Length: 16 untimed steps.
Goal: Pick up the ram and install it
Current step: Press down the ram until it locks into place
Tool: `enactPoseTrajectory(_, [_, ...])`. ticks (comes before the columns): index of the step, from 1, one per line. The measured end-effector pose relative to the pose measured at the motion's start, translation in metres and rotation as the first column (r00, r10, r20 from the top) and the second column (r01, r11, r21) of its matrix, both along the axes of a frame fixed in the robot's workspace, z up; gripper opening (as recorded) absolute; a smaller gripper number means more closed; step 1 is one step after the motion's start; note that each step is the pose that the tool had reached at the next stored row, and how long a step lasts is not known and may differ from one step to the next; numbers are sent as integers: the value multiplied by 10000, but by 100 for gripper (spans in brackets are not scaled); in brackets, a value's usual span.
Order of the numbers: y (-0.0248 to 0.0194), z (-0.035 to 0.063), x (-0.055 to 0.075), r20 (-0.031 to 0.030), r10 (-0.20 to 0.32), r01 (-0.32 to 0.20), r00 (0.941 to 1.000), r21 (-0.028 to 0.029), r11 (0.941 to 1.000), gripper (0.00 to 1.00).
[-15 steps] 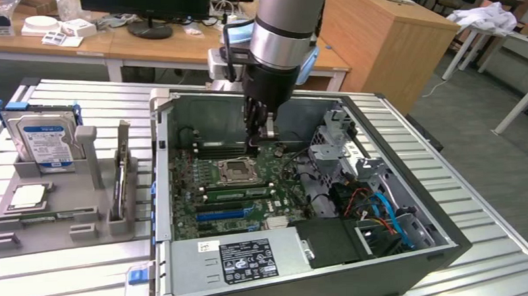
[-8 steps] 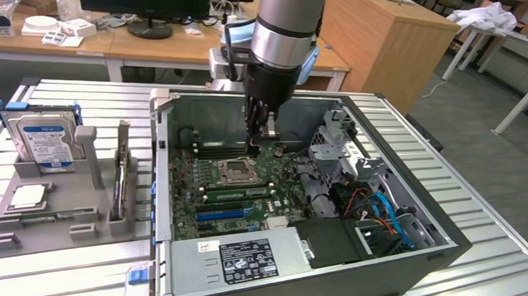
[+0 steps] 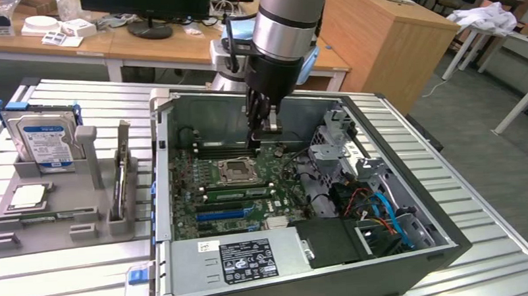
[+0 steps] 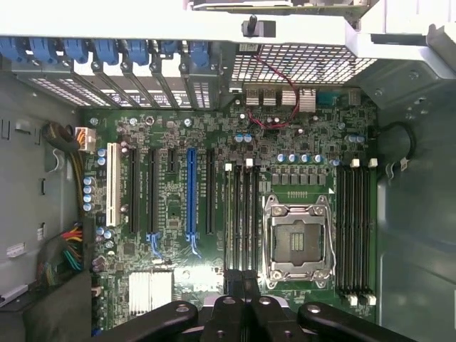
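over the open computer case [image 3: 292, 206] in the exterior view, the arm reaches down from above with its dark pincer [image 3: 261, 131] lowered inside, just above the motherboard [image 3: 239, 195] near the memory slots beside the silver processor socket [image 3: 236, 167]; its fingers are pressed together, and whether anything sits between them cannot be told. on the grey holder [image 3: 47, 215] at the exterior view's left, a long thin stick that looks like the ram [image 3: 121, 176] stands on edge in a slot, well apart from the pincer, with a hard drive [image 3: 44, 146] bearing a blue label upright beside it and a square silver chip [image 3: 28, 196] lying flat nearer the front. the case rests on a ribbed metal tabletop [image 3: 478, 246]. from the wrist view, the pincer [image 4: 246, 299] shows as black fingers closed tight, hanging over 1 end of the black memory slots [image 4: 242, 214] that run beside the processor socket [image 4: 298, 239]; a blue expansion slot [image 4: 191, 192] lies farther along the green motherboard [image 4: 171, 235].
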State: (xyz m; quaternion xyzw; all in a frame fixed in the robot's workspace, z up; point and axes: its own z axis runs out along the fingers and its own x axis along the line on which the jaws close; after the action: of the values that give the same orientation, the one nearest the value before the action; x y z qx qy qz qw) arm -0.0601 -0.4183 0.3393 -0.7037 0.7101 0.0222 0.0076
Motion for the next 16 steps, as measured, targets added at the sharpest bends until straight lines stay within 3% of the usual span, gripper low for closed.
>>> enactPoseTrajectory(16, [0, 1, 0, -1, -129, 129, 9999, -2, 9999, 11])
